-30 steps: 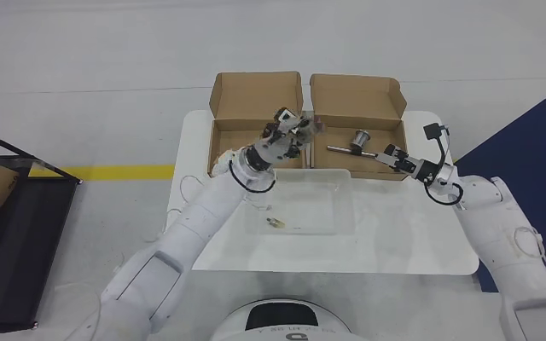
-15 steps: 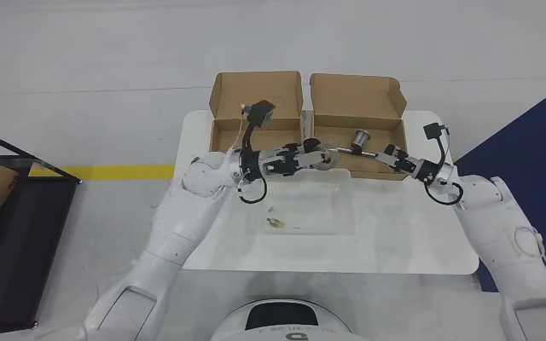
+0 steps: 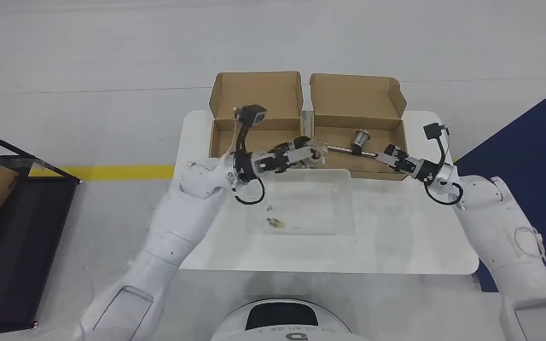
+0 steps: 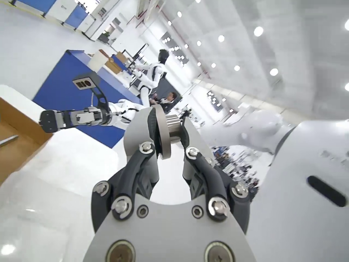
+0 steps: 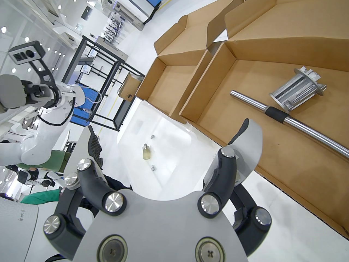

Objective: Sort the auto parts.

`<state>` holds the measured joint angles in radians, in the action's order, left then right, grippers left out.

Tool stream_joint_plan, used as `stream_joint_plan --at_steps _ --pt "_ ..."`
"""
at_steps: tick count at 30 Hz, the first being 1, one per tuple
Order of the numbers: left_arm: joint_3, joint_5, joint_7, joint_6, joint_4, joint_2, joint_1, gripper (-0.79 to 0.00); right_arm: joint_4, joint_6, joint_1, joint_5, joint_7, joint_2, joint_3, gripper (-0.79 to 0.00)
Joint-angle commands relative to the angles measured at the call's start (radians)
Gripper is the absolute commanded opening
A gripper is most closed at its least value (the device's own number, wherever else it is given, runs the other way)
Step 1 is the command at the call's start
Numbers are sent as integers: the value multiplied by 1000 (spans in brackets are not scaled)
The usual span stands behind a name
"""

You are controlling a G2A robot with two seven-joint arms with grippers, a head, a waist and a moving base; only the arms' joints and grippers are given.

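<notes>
White tabletop [image 3: 409,247] bears an open brown cardboard box [image 3: 354,95] over whose left edge the left gripper [image 4: 169,126] hangs clamped on a small flanged steel cylinder [image 4: 163,137], probably to join the chrome rod [image 5: 286,118] inside, while the right gripper [image 5: 170,134] sits spread open, holding nothing, nearby.

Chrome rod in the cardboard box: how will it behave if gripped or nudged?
Likely to roll if nudged: the rod is round, polished and lies flat on the box floor. Probably slippery except at its black band. It looks rigid and long, so an end grasp may let it tilt.
</notes>
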<state>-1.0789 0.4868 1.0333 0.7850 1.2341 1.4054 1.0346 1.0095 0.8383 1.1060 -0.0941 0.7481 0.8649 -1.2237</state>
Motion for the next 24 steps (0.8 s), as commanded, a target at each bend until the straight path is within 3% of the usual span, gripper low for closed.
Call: stream_joint_plan --at_steps 1,8,13,19,20,21,23,24 --pt "13 82 44 -42 -79 0 -35 -785 0 0 0 0 0 0 0 0" --pt "114 51 39 -37 -275 29 -150 -785 24 -3 8 -15 15 3 12 0" --pt "184 14 17 -15 -353 54 -216 -785 50 -95 -39 -332 313 14 68 0" --pt "232 25 -11 13 -381 62 -231 -785 58 -270 -86 -619 504 19 100 0" --pt "239 26 -15 17 -384 61 -232 -785 51 -289 -92 -637 523 19 102 -65" --pt "245 27 -17 19 -390 61 -233 -785 46 -298 -99 -642 532 20 107 -215" --pt "257 31 -22 23 -398 60 -238 -785 41 -307 -110 -646 541 24 122 -385" --pt "262 32 -24 26 -403 59 -241 -785 41 -312 -116 -645 546 27 131 -413"
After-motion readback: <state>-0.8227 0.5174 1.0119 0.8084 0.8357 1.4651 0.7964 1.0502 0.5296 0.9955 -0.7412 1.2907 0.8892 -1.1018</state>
